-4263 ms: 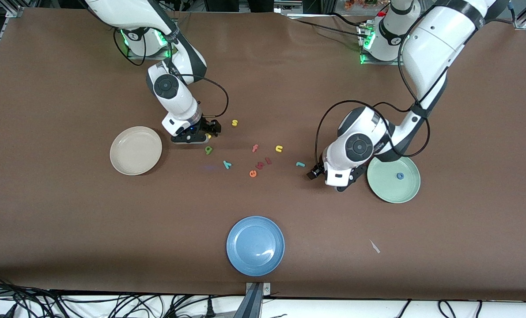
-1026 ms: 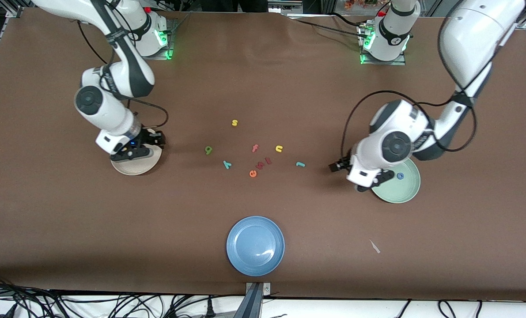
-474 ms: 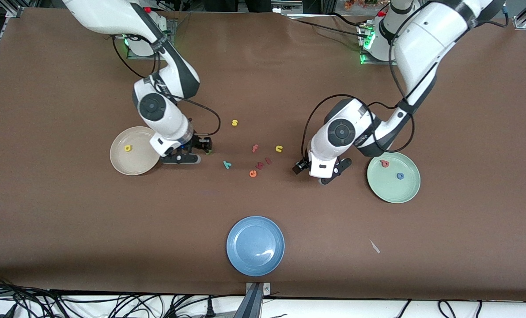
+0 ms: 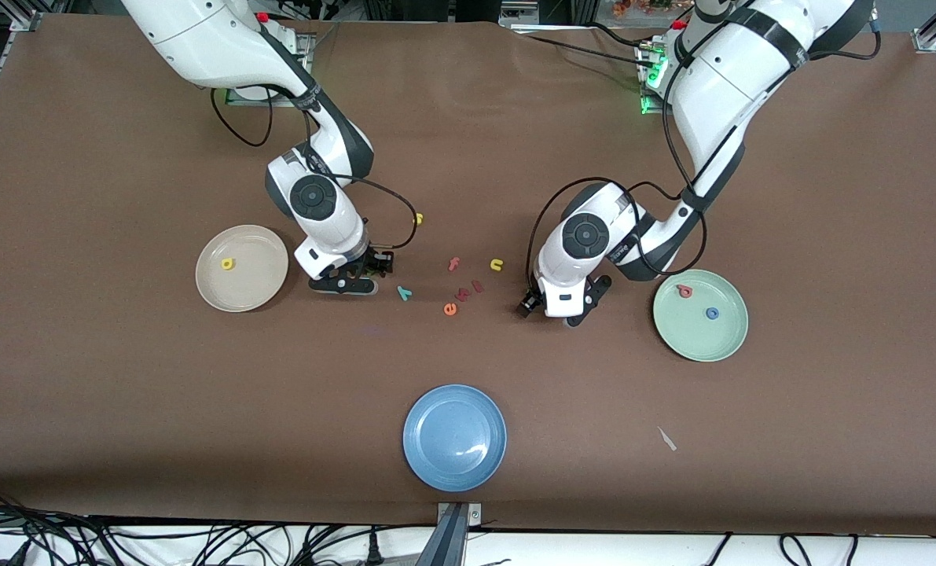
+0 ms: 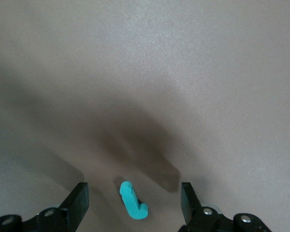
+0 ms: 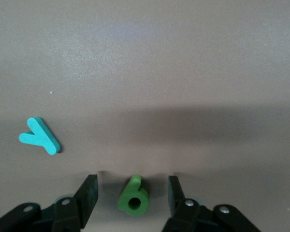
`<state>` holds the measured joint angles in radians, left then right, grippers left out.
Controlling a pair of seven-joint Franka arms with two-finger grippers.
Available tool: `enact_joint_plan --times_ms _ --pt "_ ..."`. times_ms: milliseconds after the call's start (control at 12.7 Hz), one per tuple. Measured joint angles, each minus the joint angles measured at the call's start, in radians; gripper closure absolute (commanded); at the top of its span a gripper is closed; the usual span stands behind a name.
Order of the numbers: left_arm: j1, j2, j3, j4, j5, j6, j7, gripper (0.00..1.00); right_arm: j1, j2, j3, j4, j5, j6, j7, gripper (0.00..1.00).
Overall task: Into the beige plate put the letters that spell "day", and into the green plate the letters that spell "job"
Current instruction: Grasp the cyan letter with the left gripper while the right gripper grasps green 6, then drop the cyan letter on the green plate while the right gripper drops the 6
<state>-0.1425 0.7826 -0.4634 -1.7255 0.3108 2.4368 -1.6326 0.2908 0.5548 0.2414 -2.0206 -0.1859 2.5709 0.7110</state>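
Note:
The beige plate point(image 4: 257, 284) holds the yellow "a" point(image 4: 228, 264). In the green plate point(image 4: 695, 339) lie the red "b" point(image 4: 684, 291) and the blue "o" point(image 4: 712, 313). My right gripper point(image 4: 376, 266) is low over the table beside the beige plate. It is open point(image 6: 131, 193), and the green "d" point(image 6: 134, 199) lies untouched between its fingers. The teal "y" point(image 4: 405, 293) rests close by. My left gripper point(image 4: 527, 305) is down between the letter cluster and the green plate. It is also open point(image 5: 133, 203), astride the teal "j" point(image 5: 131, 197). Both arms hide their letters in the front view.
Loose letters lie mid-table: a yellow "s" point(image 4: 418, 219), pink "f" point(image 4: 453, 263), yellow "u" point(image 4: 497, 265), orange "e" point(image 4: 450, 309) and two small reddish pieces point(image 4: 470, 291). A blue plate point(image 4: 454, 437) sits near the front edge. A small pale scrap point(image 4: 666, 439) lies toward the left arm's end.
Both arms have left their plates, where the "a" and "b" now lie. The right gripper has come down around the "d" and the left around the "j", its fingers narrowing slightly.

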Motion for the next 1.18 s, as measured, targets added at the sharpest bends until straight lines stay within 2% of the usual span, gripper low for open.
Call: enact_joint_plan --times_ms 158,237,395,553,789,868,1184 --pt "0.0 0.001 0.002 0.0 0.0 0.001 -0.031 0.22 0.0 0.004 0.0 -0.023 0.0 0.03 0.009 0.34" --pt "0.0 0.001 0.002 0.0 0.0 0.001 -0.049 0.26 0.0 0.003 -0.001 -0.03 -0.003 0.041 0.021 0.35" --pt "-0.001 0.002 0.003 0.0 0.0 0.001 -0.071 0.36 0.0 0.002 -0.002 -0.033 -0.007 0.044 0.029 0.5" --pt "-0.007 0.002 0.003 0.0 0.0 0.0 -0.076 0.59 0.0 0.001 -0.001 -0.034 -0.008 0.045 0.031 0.65" --pt "-0.014 -0.002 0.006 0.003 0.009 -0.001 -0.077 1.0 0.001 -0.004 0.004 -0.035 -0.008 0.049 0.036 0.81" --pt "-0.016 -0.003 0.007 0.004 0.025 -0.001 -0.077 1.0 0.001 -0.008 0.004 -0.035 -0.008 0.048 0.036 0.85" --pt "-0.017 -0.007 0.01 0.006 0.043 -0.01 -0.028 1.0 -0.001 -0.015 0.001 -0.038 -0.01 0.038 0.016 0.86"
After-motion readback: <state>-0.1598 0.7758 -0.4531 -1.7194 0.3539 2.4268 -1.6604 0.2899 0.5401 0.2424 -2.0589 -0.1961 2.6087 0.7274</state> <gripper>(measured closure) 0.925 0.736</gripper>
